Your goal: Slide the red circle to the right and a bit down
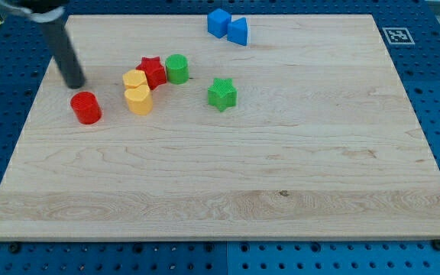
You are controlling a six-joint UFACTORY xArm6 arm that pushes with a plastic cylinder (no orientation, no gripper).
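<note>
The red circle [86, 108] stands on the wooden board [228, 191] at the view's left. My tip [75, 84] rests on the board just above and slightly left of the red circle, a small gap apart. The dark rod rises from it toward the view's top left.
To the right of the red circle lie two yellow blocks [138, 100] [134, 79], a red star [153, 71] and a green circle [177, 69], clustered together. A green star [222, 94] lies further right. A blue cube [219, 22] and a blue triangle [238, 31] sit at the top edge.
</note>
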